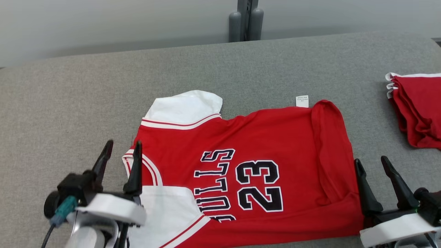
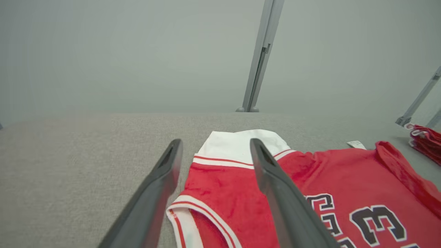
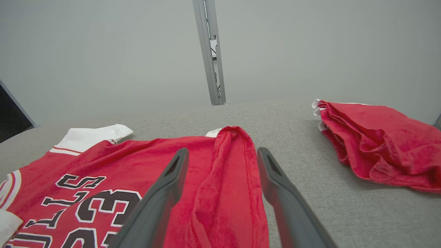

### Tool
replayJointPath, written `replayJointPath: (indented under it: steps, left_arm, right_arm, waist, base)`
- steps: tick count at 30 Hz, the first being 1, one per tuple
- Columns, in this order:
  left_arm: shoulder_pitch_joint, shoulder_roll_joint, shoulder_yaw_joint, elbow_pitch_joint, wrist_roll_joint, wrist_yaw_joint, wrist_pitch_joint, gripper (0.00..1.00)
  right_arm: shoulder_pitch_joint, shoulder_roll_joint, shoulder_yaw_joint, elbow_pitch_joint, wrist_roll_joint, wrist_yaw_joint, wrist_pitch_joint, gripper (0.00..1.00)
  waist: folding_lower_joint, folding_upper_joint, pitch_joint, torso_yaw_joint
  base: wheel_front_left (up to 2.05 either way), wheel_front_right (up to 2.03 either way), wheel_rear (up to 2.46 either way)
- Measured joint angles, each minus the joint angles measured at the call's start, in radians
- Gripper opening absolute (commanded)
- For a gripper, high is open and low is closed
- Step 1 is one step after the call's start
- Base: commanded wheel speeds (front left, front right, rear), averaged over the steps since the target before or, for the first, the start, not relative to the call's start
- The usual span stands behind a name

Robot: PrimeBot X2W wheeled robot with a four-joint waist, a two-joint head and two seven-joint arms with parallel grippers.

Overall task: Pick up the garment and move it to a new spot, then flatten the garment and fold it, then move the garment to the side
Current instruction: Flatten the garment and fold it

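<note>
Right wrist view — jersey (image 3: 113,162) hem fold

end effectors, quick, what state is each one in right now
Left end effector: open, holding nothing.
Right end effector: open, holding nothing.

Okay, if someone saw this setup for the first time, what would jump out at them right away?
The red jersey with white sleeves and a black 23, spread across the middle of the grey table, grabs the eye first. The left gripper stands open at its collar end and the right gripper open at its hem end. A pile of red cloth sits at the table's right edge.
</note>
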Motion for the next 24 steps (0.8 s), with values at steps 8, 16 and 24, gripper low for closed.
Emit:
replayJointPath:
  steps: [8, 16, 24]
  left_arm:
    - [-0.348, 0.014, -0.066, 0.029, 0.034, -0.076, 0.134, 1.00]
    - [-0.635, 0.019, -0.084, 0.320, 0.011, -0.157, 0.257, 1.00]
    - [-0.749, 0.011, -0.080, 0.594, -0.023, -0.169, 0.351, 1.00]
  right_arm:
    - [-0.086, 0.001, 0.008, -0.035, 0.003, 0.000, -0.001, 1.00]
    - [-0.181, 0.000, 0.056, -0.017, 0.016, 0.000, -0.022, 1.00]
    - [-0.214, -0.003, 0.070, 0.029, 0.034, 0.000, -0.043, 1.00]
  waist:
    - [0.0000, 0.0000, 0.119, -0.005]
    - [0.0000, -0.0001, 0.249, -0.036]
    - [0.0000, -0.0001, 0.292, -0.074]
  base:
    - [0.00, 0.00, 0.00]
    - [0.00, 0.00, 0.00]
    - [0.00, 0.00, 0.00]
